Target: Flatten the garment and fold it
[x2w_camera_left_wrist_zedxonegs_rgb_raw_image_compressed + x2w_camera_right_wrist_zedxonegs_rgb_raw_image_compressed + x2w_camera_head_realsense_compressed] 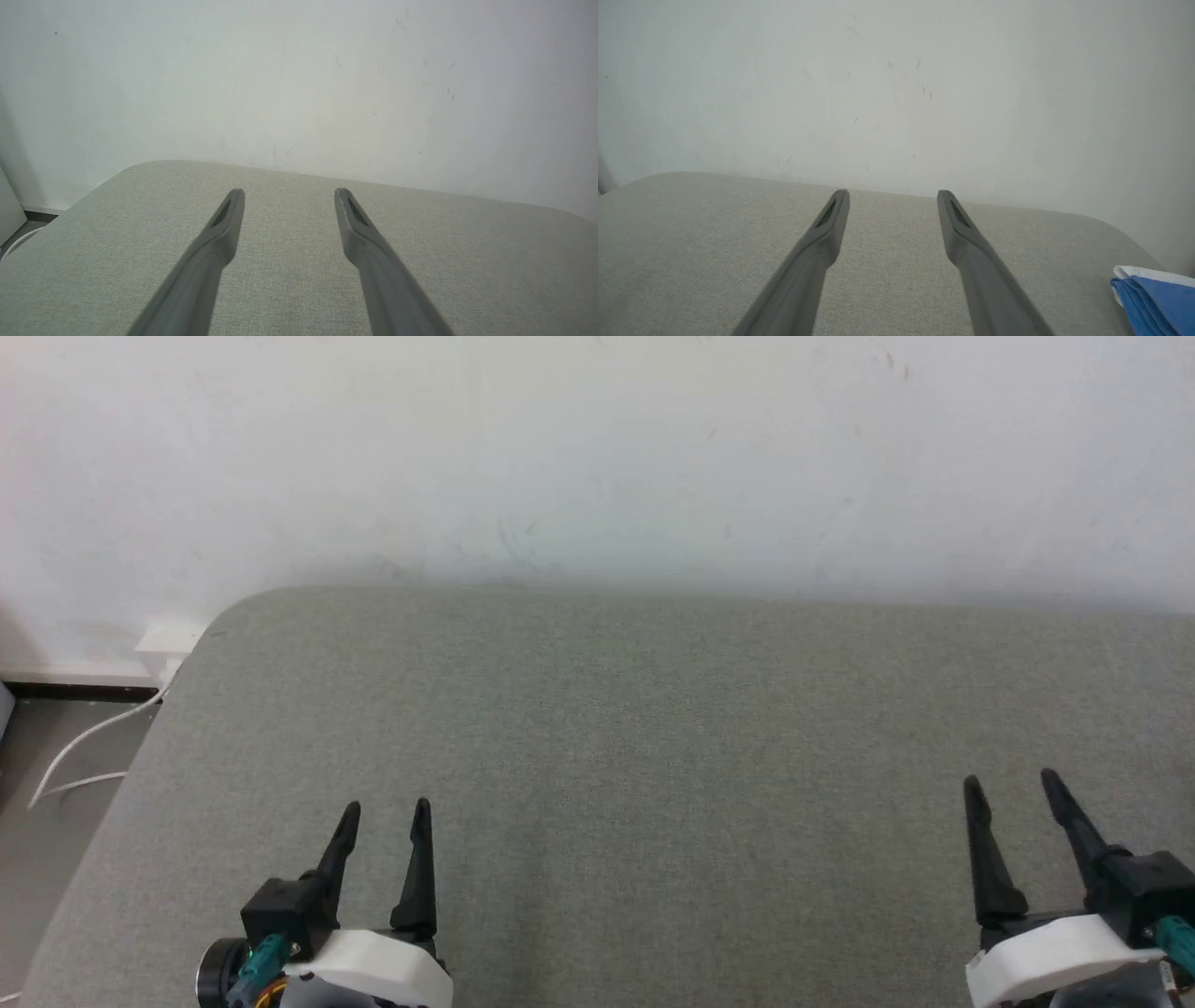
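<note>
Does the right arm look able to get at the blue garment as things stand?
Probably yes: the garment lies on the grey surface, off to one side of the open right end effector, with nothing between them.

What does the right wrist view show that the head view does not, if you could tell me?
Right wrist view: the garment, blue with a white edge, lying on the table at that view's lower right. Head view: the left gripper, fingers apart, plus a white cable on the floor at the left. Shared: the right gripper, fingers apart and holding nothing, the grey table and the white wall.
</note>
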{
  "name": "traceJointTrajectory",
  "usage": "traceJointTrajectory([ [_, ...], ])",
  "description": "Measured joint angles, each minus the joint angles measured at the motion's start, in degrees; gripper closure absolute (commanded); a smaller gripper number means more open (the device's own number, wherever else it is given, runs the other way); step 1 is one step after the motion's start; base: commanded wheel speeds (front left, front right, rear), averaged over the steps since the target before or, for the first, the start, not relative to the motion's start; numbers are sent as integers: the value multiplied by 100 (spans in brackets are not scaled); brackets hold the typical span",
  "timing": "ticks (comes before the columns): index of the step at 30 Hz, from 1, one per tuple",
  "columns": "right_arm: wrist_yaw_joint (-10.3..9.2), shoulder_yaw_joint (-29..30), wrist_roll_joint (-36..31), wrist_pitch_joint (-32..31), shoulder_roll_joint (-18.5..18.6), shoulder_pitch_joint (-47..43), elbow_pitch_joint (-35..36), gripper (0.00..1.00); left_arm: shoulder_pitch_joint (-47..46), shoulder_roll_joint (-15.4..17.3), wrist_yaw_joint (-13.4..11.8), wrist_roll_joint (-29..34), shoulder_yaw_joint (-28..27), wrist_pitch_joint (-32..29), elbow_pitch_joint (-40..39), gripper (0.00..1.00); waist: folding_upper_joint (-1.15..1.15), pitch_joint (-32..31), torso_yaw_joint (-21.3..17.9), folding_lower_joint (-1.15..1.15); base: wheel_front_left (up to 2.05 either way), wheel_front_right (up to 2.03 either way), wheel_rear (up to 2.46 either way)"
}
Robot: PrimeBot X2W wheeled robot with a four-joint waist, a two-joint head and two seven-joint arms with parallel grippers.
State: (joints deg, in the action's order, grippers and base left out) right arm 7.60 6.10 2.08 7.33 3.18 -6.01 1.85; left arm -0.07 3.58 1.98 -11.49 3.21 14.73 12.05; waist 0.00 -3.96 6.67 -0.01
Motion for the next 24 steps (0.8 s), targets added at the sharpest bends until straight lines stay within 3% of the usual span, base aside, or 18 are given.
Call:
traceJointTrajectory([
  [14, 0, -180, 197, 71, -12, -22, -385, 0, 93, -37, -2, 5, 1, 0, 34, 0, 0, -33, 29, 1, 0, 0, 0],
  [15, 0, -181, 200, 91, -11, -21, -400, 100, 99, -37, -2, 5, 1, -2, 34, 100, 0, -37, 26, 1, 0, 0, 0],
  [24, 1, -181, 194, 82, -8, -19, -400, 100, 100, -36, -2, 5, 10, -8, 33, 100, 0, -34, 23, 1, 0, 0, 0],
])
